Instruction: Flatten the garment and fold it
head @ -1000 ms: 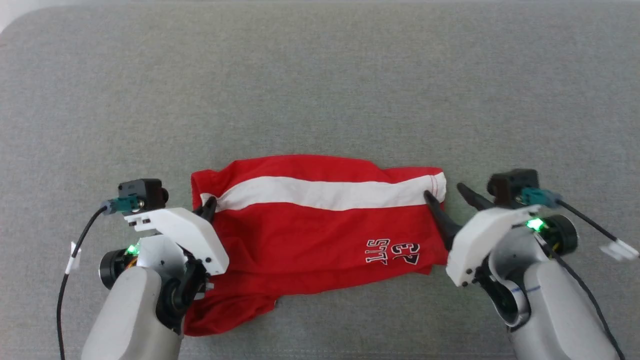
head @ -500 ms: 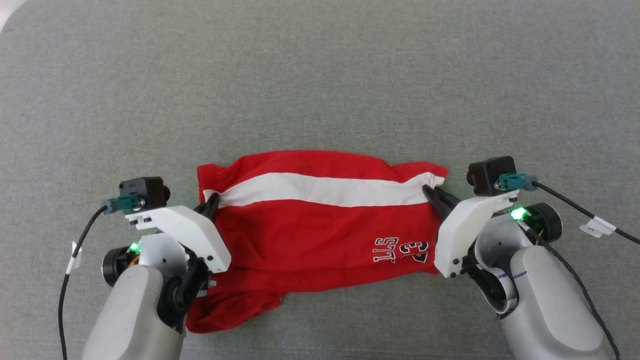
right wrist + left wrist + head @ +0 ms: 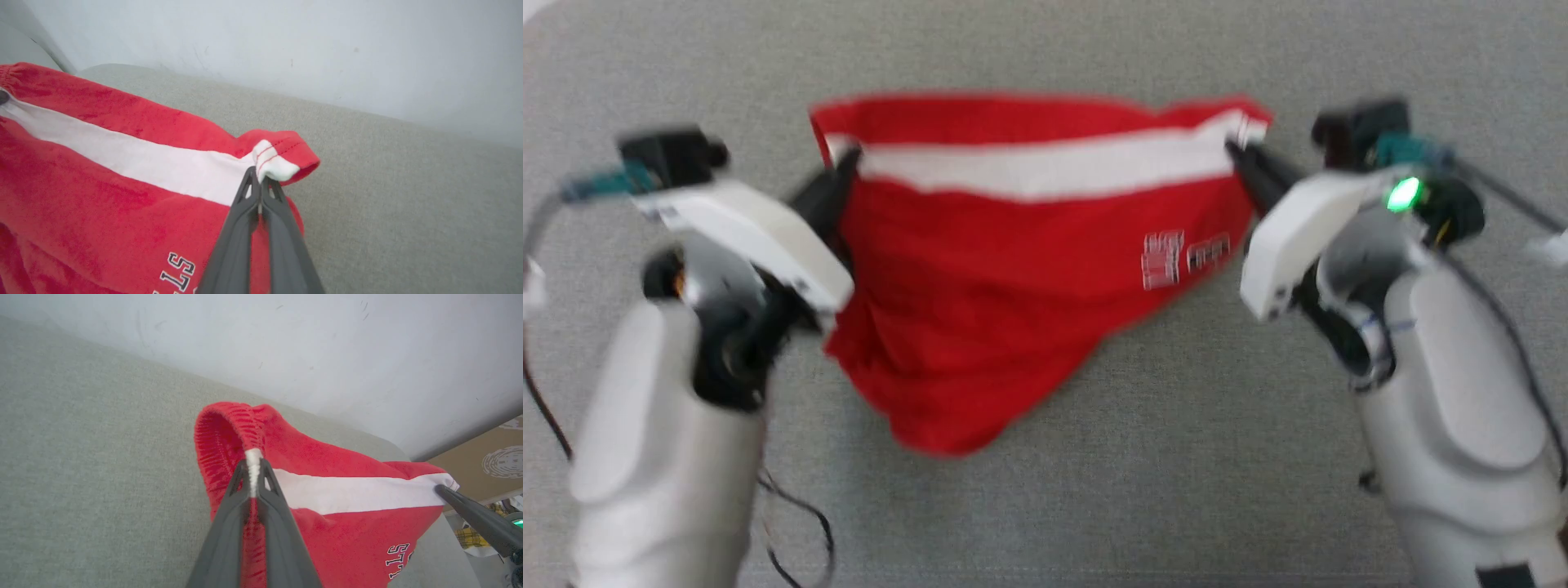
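A: Two tools: what has each got?
B: The left tool [image 3: 253, 473] is clamped on the shorts [image 3: 980, 269] at the waistband, right on the white stripe [image 3: 1045, 167]. The right tool [image 3: 258, 175] is pinched on the stripe's hem end.
A: And the shorts?
B: Stretched between them over the grey bench [image 3: 1176, 457], with the rest sagging to a point. The head view is blurred.

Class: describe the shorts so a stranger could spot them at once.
Above the grey surface, the shorts hang between the left claw and the right claw, pinched by both. Nothing else is red with a white stripe and white lettering.
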Robot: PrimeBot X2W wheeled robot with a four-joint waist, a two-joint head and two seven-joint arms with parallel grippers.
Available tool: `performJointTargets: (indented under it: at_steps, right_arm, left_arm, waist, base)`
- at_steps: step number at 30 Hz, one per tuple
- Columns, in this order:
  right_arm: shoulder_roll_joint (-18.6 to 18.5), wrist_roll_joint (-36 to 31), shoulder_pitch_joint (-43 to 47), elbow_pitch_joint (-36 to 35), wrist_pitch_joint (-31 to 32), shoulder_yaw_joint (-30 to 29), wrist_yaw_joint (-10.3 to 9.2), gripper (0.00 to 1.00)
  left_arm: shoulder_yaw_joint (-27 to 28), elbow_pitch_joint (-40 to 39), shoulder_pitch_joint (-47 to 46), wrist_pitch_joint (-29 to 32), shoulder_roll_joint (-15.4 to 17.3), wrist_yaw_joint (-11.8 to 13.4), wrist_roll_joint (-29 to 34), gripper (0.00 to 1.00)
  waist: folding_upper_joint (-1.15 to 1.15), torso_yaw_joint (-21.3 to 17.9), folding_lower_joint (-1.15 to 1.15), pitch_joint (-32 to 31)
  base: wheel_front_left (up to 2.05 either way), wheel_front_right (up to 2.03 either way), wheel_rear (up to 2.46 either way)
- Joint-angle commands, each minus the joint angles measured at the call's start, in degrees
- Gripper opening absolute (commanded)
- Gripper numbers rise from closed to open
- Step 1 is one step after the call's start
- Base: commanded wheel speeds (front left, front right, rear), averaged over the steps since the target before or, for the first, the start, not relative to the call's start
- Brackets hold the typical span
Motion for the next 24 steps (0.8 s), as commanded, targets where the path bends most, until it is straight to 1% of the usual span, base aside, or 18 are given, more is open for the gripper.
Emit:
performJointTargets:
  at_steps: [1, 6, 11, 14, 18, 21, 24]
  right_arm:
    - [-0.01, -0.51, -2.19, -0.48, 0.2, -0.28, -0.05, 0.0]
    - [-1.94, -1.72, -13.51, 0.13, 1.67, -0.42, -0.05, 0.0]
    - [-3.78, -2.69, -25.7, 3.59, -0.34, -0.48, -0.05, 0.0]
    - [-4.55, -4.7, -32.2, 5.86, -3.39, -1.13, -0.05, 0.0]
    - [-4.6, -7.55, -39.6, 8.48, -8.9, -3.06, -0.05, 0.0]
    - [-4.26, -9.33, -43.98, 10.09, -12.65, -4.55, -0.05, 0.0]
    - [-4.01, -10.59, -47.49, 11.38, -15.91, -5.61, -0.05, 0.0]
  left_arm:
    - [0.6, -0.54, -2.19, 0.52, 0.51, -0.28, -0.54, 0.0]
    - [2.27, -0.76, -12.45, 3.27, 1.58, 1.3, -1.63, 0.0]
    - [4.23, 2.47, -23.02, 1.2, 1.65, 2.36, -1.42, 0.0]
    - [5.21, 4.77, -28.78, -2.69, 1.52, 2.62, -0.13, 0.0]
    - [6.81, 6.9, -35.02, -9.28, 0.6, 2.45, 0.84, 0.0]
    - [7.93, 8.51, -38.9, -13.52, 0.4, 1.76, 1.13, 0.0]
    - [8.7, 9.83, -41.93, -16.54, 0.1, 0.32, 0.62, 0.0]
  waist:
    - [0.0, -0.43, 0.0, 1.03]
    - [0.0, -1.17, 0.0, 4.34]
    - [0.0, -2.06, 0.0, 7.89]
    - [0.0, -2.39, 0.0, 9.55]
    - [0.0, -2.63, 0.0, 10.96]
    - [0.0, -2.77, 0.0, 11.47]
    - [0.0, -2.83, 0.0, 11.78]
  base:
    - [0.0, 0.0, 0.0]
    - [0.0, 0.0, 0.0]
    - [0.0, 0.0, 0.0]
    - [0.0, 0.0, 0.0]
    - [0.0, 0.0, 0.0]
    - [0.0, 0.0, 0.0]
    - [0.0, 0.0, 0.0]
